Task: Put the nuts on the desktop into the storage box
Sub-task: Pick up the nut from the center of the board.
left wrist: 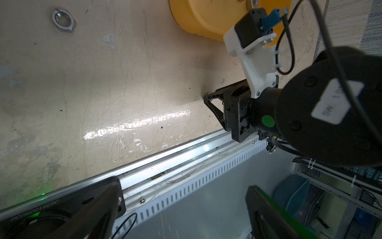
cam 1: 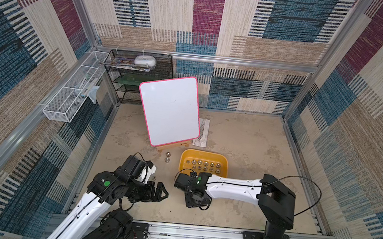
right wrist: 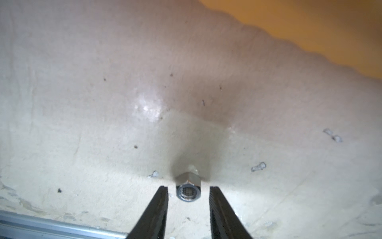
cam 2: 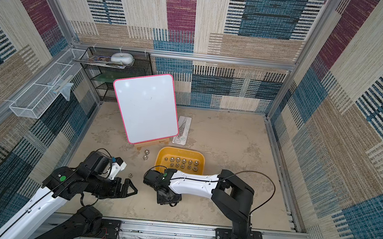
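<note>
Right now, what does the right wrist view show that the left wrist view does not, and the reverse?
Only the right wrist view: a hex nut between the fingers of the open right pincer, touching neither. Only the left wrist view: a flat nut lying alone, and the right arm's white camera bracket. Both: the right pincer, the beige desktop, the yellow storage box and an aluminium rail.
</note>
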Available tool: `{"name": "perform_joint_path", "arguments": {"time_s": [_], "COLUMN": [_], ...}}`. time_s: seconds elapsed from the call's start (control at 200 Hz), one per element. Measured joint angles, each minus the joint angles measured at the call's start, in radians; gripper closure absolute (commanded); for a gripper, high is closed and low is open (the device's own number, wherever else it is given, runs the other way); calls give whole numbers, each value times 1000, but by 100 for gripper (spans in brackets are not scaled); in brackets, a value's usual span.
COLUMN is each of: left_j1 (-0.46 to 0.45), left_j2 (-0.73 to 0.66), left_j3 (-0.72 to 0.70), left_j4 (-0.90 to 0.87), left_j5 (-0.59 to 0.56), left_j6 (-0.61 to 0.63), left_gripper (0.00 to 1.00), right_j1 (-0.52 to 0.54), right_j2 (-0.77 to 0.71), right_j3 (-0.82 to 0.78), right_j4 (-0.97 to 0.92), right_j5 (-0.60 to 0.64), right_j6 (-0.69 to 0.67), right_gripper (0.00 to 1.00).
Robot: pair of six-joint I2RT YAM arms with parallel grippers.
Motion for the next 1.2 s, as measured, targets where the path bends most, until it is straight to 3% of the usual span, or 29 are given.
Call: {"name": "perform_joint_path", "arguments": {"time_s": [0.13,0.636,0.966,1.077,1.202], "left_j1": [0,0,0,0,0], "left_j2": [2,6,6,6,6], "left_j3": [0,0,0,0,5], "left_j4": [0,1,1,1,2], "left_j5": [-1,-3,-3,-3,-3], "left_j6": [2,3,3,3,3], "left_gripper": [0,0,0,0,0], "right_j1": [5,25,26,26,25], "right_j2": [0,30,60,73,81], "right_j3": [6,-10,23,43,60], "right_j4": [-13,0,-18,-23,-23], "right_j5": [-10,2,12,21,35], "right_j6": [0,-3,-23,-32,-42], "right_gripper": [57,59,64,73,76]}}
